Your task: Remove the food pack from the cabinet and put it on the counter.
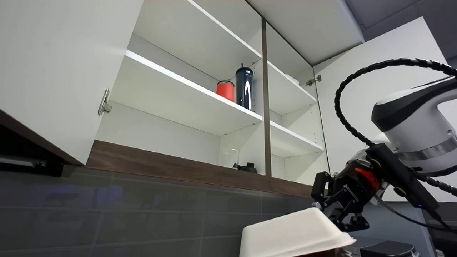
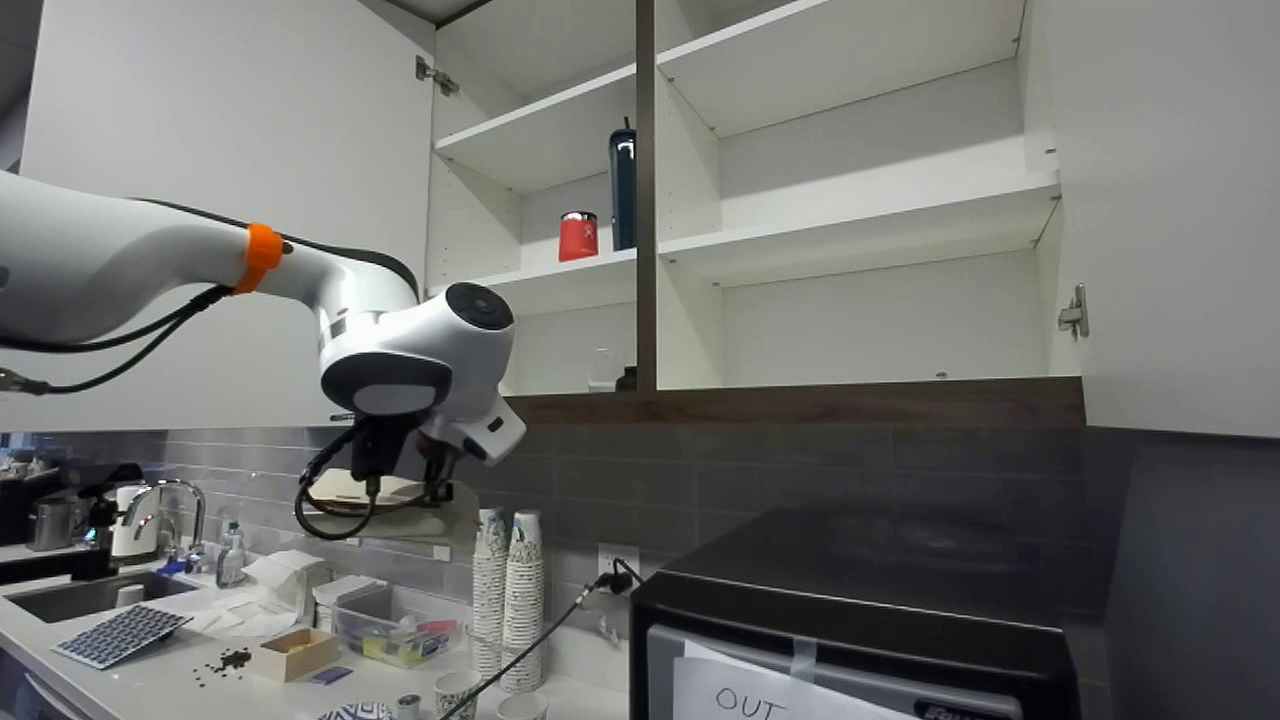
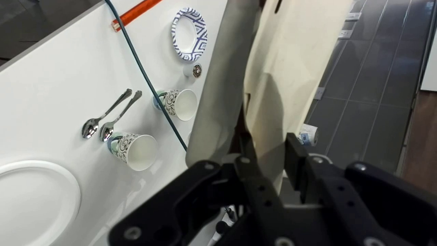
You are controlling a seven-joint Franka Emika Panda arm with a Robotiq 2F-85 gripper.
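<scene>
The food pack (image 1: 289,233) is a white clamshell box, held tilted in the air below the cabinet (image 1: 171,161); it also shows partly behind the arm in an exterior view (image 2: 462,512). In the wrist view the food pack (image 3: 304,44) stands on edge with its halves slightly apart and a dark red gap between them. My gripper (image 3: 268,147) has one half between its fingers, at the pack's near end; it also shows in an exterior view (image 1: 326,210). The counter (image 3: 65,89) lies below the pack. The cabinet's brown lower edge (image 2: 860,402) shows too.
The cabinet doors stand open. A red cup (image 1: 225,91) and a blue bottle (image 1: 244,87) stand on a shelf. On the counter are paper cups (image 3: 141,152), spoons (image 3: 112,118), plates (image 3: 37,201), cup stacks (image 2: 523,600) and a plastic bin (image 2: 400,610). A black microwave (image 2: 850,600) stands beside them.
</scene>
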